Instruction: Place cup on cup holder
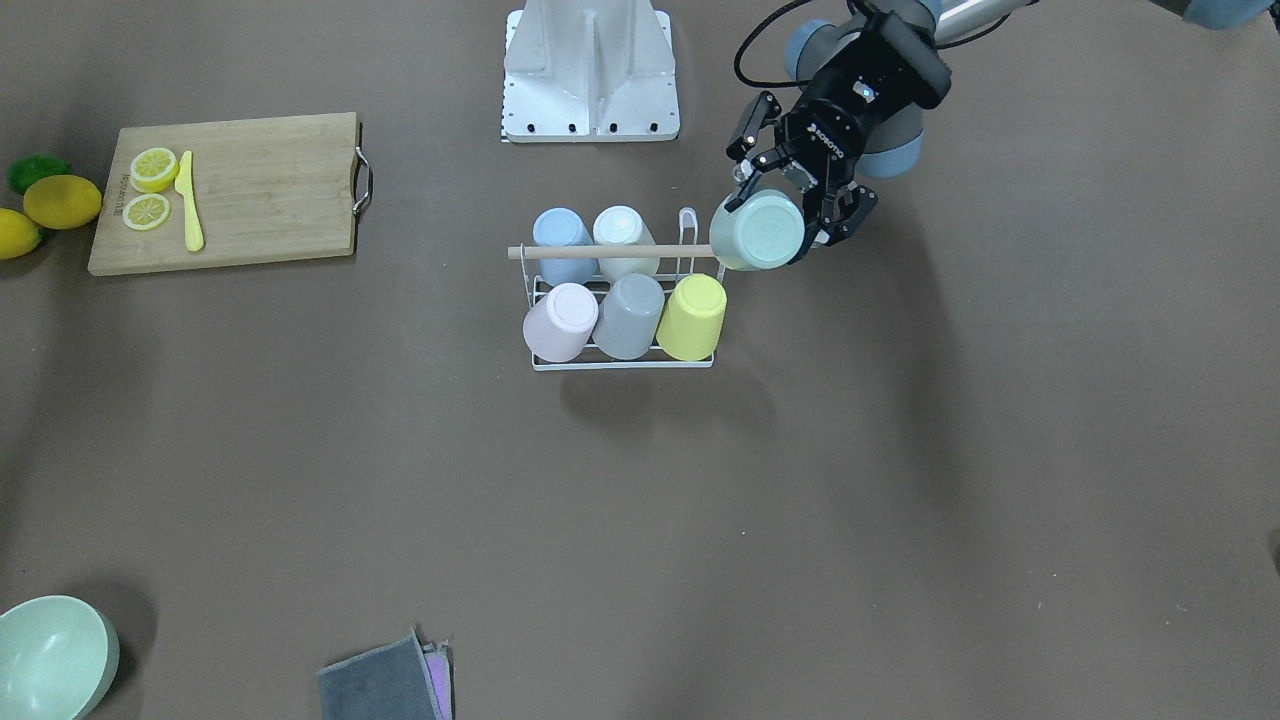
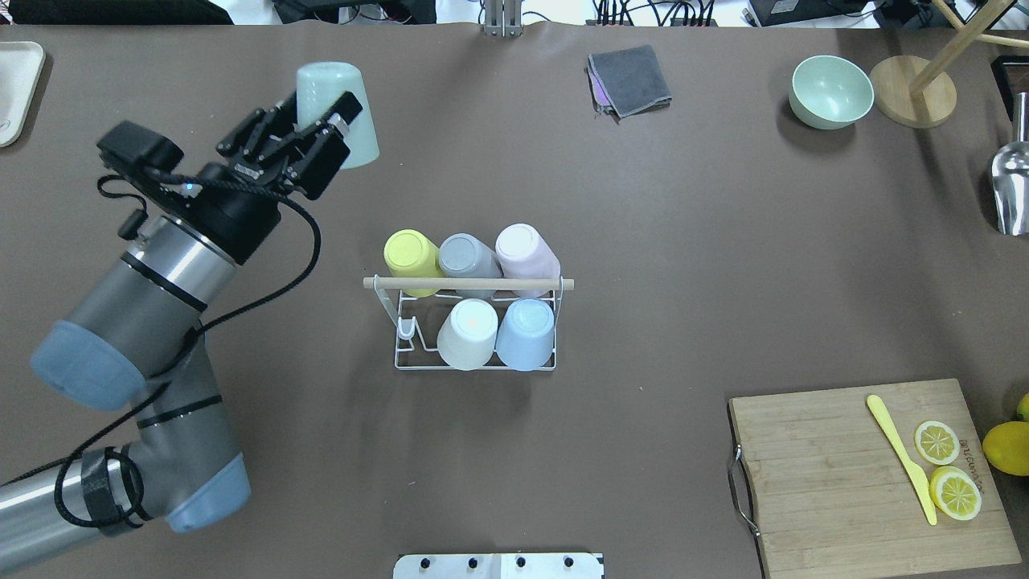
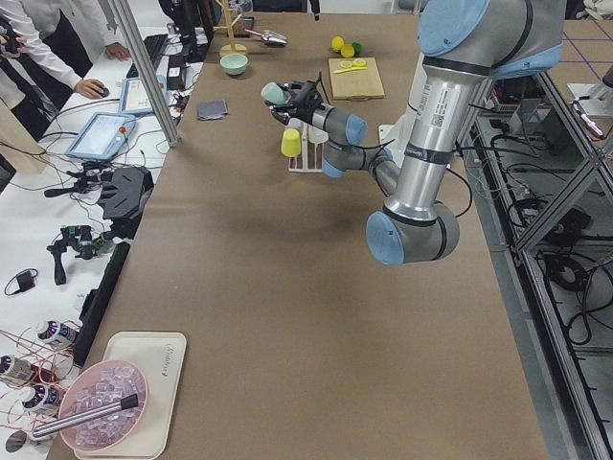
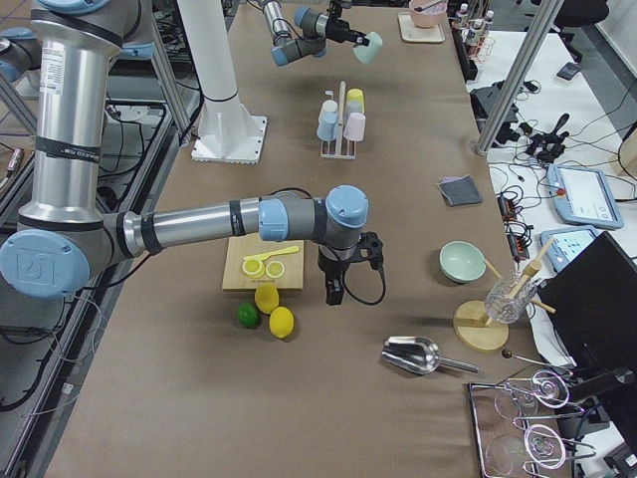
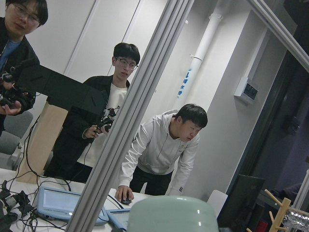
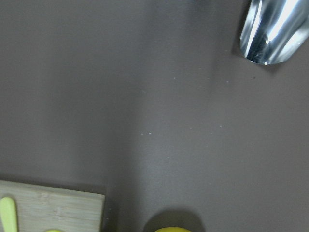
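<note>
My left gripper is shut on a mint green cup, held tilted in the air just beside the end of the cup holder. The overhead view shows the same gripper and cup up and to the left of the holder. The holder is a white wire rack with a wooden dowel; yellow, grey, pink, white and blue cups sit upside down on it. One prong at its left end stands bare. My right gripper hangs by the cutting board, and it is open.
A wooden cutting board with lemon slices and a yellow knife lies front right, with lemons beside it. A mint bowl, a grey cloth and a metal scoop lie further back. People stand beyond the table.
</note>
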Tool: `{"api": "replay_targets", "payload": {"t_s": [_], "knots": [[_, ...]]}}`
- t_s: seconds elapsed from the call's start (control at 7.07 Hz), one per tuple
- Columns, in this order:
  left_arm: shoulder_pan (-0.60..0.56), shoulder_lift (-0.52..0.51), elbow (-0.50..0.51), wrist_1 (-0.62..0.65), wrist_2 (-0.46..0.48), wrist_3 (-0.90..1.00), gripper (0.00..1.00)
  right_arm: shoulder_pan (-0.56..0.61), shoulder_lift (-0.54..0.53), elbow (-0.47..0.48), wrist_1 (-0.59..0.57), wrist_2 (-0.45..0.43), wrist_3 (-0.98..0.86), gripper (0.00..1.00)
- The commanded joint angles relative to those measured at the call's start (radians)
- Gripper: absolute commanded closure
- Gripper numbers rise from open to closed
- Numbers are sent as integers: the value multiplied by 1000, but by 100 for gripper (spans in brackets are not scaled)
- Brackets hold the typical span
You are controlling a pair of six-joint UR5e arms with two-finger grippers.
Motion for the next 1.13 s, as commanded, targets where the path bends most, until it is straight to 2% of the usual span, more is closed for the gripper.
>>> {"api": "replay_targets", "payload": {"t_s": [0.0, 0.14, 0.57, 0.99], "knots": [[120, 3, 7, -86, 99, 94, 100, 1, -41, -39, 105, -19, 102, 2], [170, 0, 10, -132, 131, 158, 100, 2, -67, -39, 106, -10, 119, 2], [206, -2, 19, -143, 165, 168, 100, 66, -88, -33, 107, 7, 123, 2], [202, -5, 136, -229, 165, 170, 100, 117, -81, -27, 108, 21, 115, 2]]}}
